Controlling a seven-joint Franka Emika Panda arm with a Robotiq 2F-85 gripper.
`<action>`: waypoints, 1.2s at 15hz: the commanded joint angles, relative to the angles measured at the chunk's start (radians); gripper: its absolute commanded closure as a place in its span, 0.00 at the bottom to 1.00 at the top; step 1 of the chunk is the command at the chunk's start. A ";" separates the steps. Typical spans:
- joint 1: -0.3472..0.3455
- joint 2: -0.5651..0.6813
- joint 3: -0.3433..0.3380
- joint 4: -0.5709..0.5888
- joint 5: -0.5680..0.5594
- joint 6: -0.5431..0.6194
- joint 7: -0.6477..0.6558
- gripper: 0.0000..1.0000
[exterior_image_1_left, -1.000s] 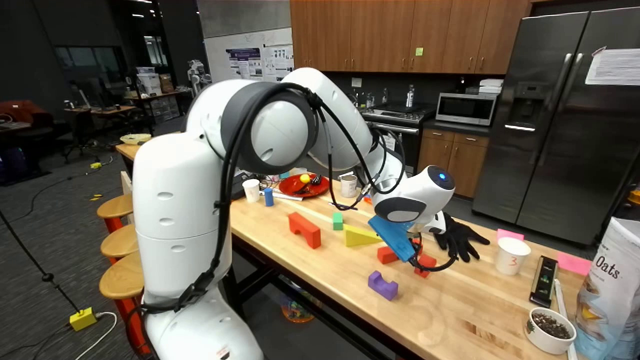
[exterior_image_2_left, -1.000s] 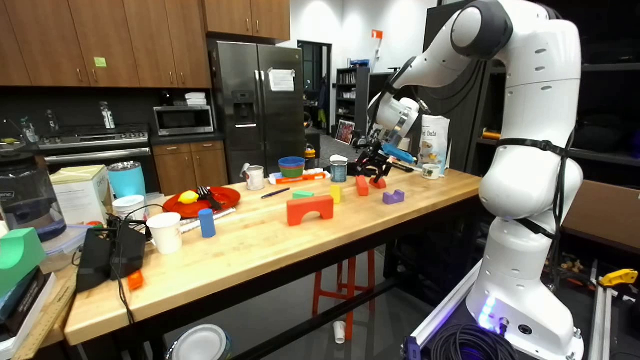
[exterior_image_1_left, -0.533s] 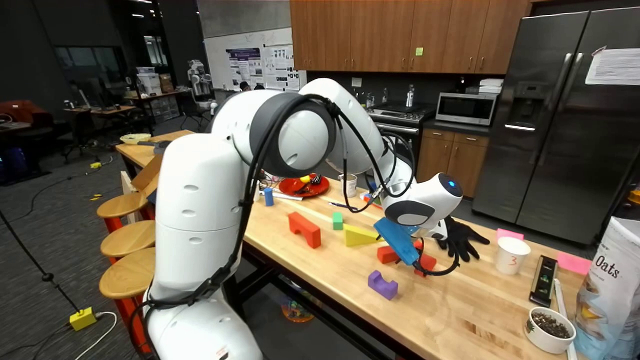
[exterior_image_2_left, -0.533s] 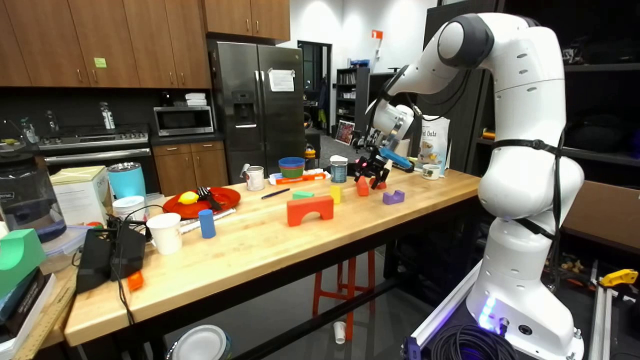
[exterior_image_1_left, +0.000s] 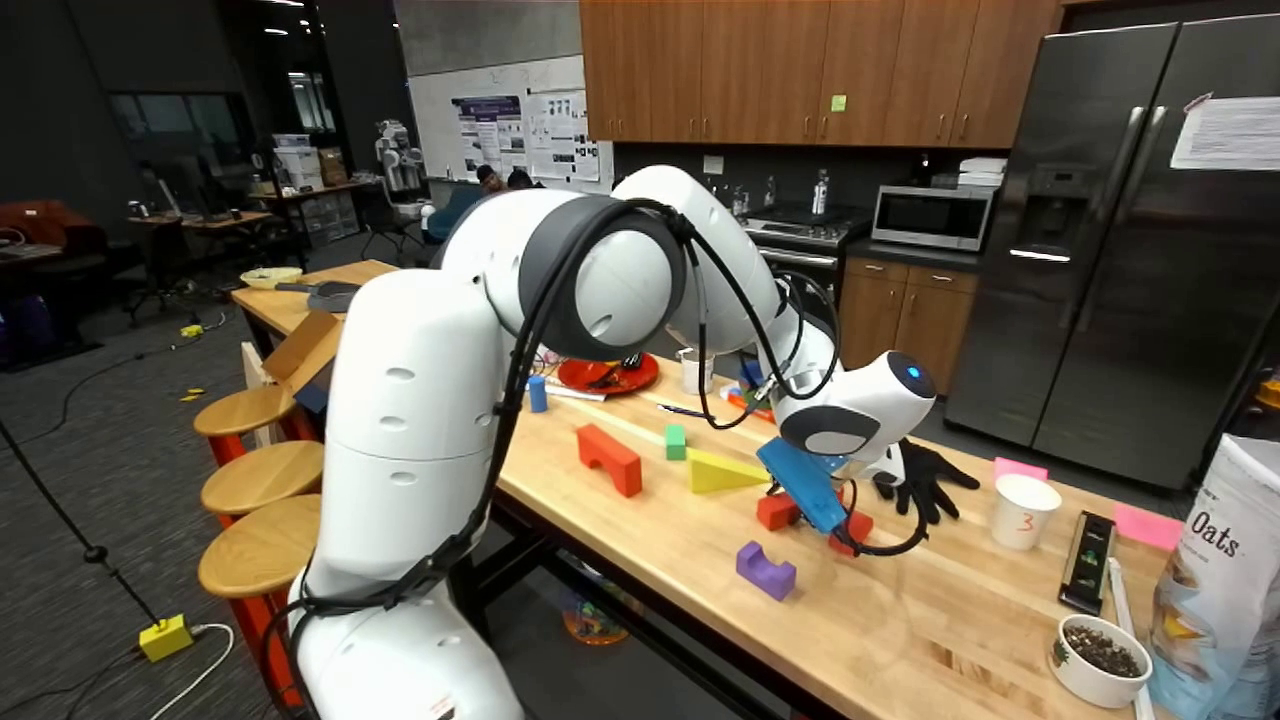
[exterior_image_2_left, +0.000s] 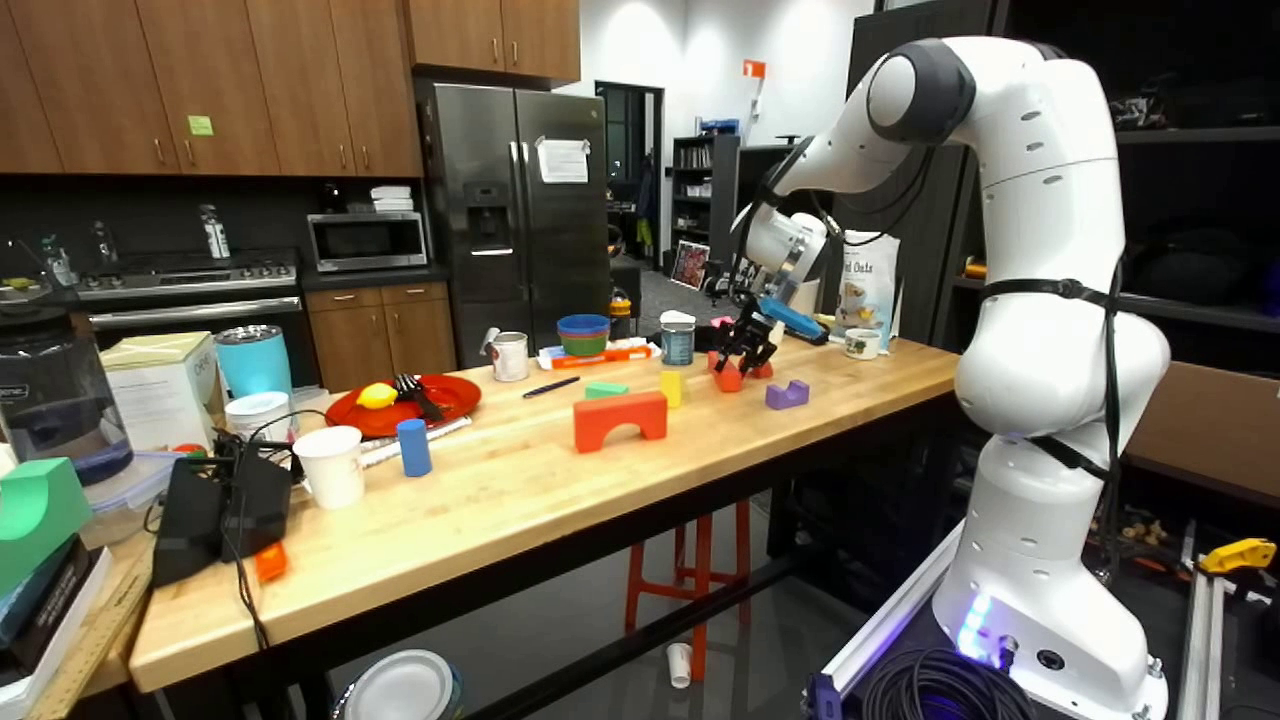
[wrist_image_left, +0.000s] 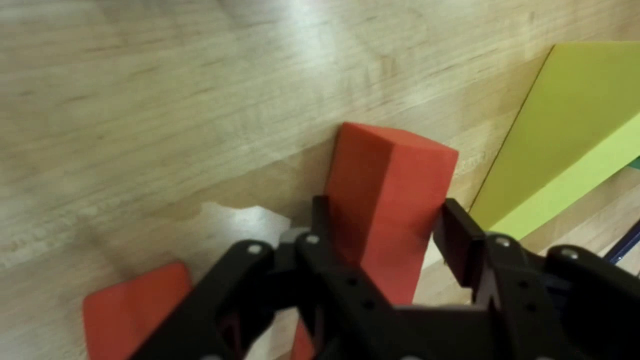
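The gripper (wrist_image_left: 384, 207) is closing on a long red block (wrist_image_left: 395, 210): its two fingers (wrist_image_left: 457, 240), spread a moment ago, are drawing in on the block from opposite sides near one end. In both exterior views the arm (exterior_image_1_left: 625, 275) has come lower over the same moment, and the gripper now sits down among the blocks. This turns the approach into the start of a grasp; the block still rests on the surface (exterior_image_1_left: 900, 630), though the gripper covers much of it.

The block is toward the middle of the surface, back from the long edge on the robot's side. A yellow wedge (wrist_image_left: 570, 130) lies just beside it, bare wood between them; a second red block (wrist_image_left: 135, 310) is near on the other side. Farther out, a purple notched block (exterior_image_1_left: 766, 571) sits closer to the robot-side edge, a green block (exterior_image_1_left: 675, 441) and a red arch block (exterior_image_1_left: 610, 460) lie beyond the wedge, and a black glove (exterior_image_1_left: 930, 480) rests by the opposite long edge.
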 joint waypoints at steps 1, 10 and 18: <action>-0.023 -0.015 0.014 0.011 -0.016 -0.009 0.036 0.74; -0.007 -0.103 0.024 -0.024 -0.042 0.004 0.031 0.82; 0.050 -0.362 0.038 -0.235 -0.192 0.149 -0.013 0.82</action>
